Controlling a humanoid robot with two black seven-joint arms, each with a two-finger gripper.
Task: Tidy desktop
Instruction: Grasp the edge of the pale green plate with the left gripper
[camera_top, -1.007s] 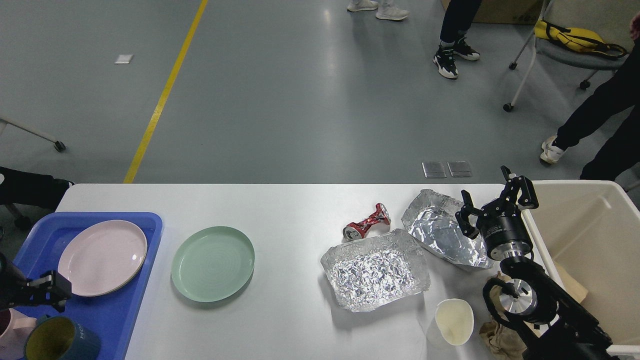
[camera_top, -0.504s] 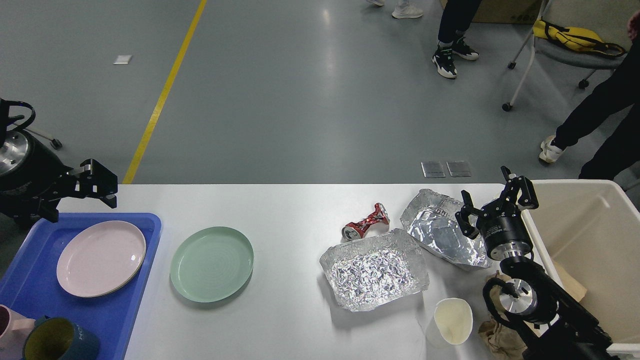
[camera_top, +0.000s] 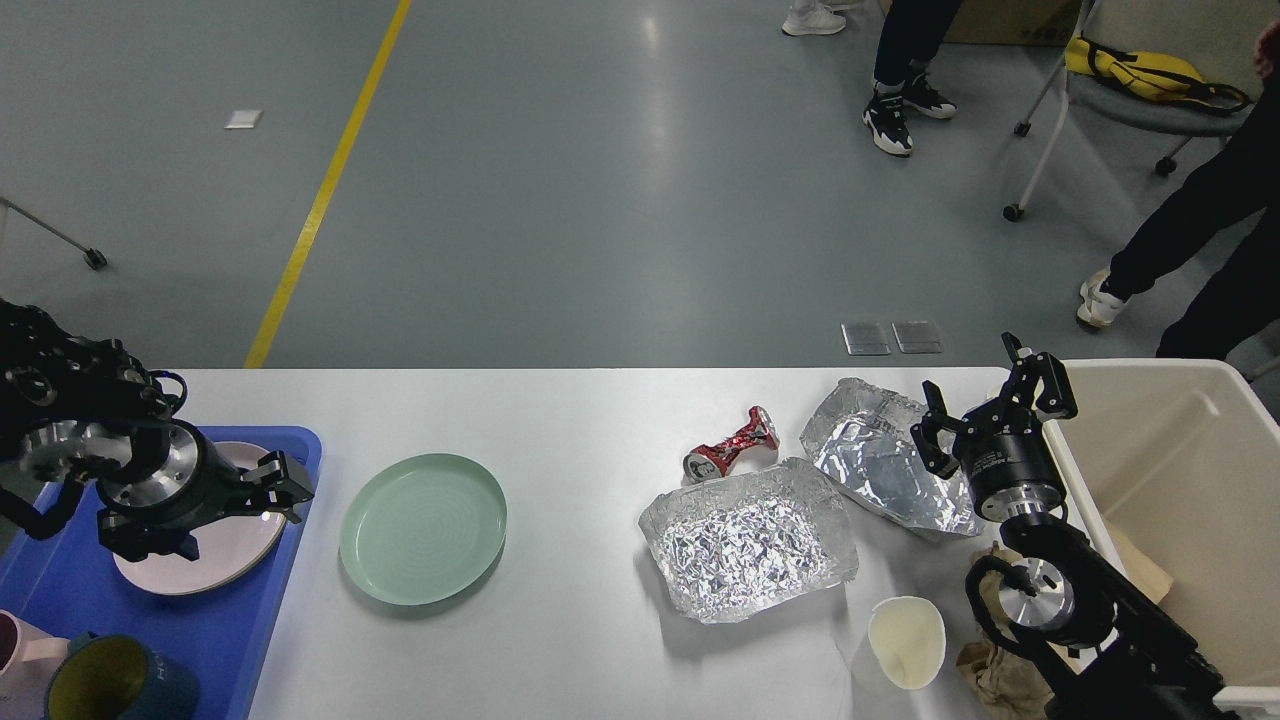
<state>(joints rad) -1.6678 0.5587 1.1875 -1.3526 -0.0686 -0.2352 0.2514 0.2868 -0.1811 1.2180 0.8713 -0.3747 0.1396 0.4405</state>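
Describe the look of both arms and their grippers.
Both arms are black with bare silver metal discs at the wrist joints and looping black cables. The right gripper has two black angular fingers on a cylindrical body with small white lettering. The left gripper is black too.

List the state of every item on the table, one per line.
green plate: empty, on the desktop
pink plate: in blue tray
red can: crushed, lying down
near foil tray: empty, crumpled
far foil tray: crumpled
paper cup: upright
right gripper: open

Two plates (camera_top: 423, 527) (camera_top: 190, 570), two foil trays (camera_top: 750, 540) (camera_top: 885, 465), one crushed can (camera_top: 733, 443), one paper cup (camera_top: 905, 642), two mugs (camera_top: 115, 680) (camera_top: 20, 650).
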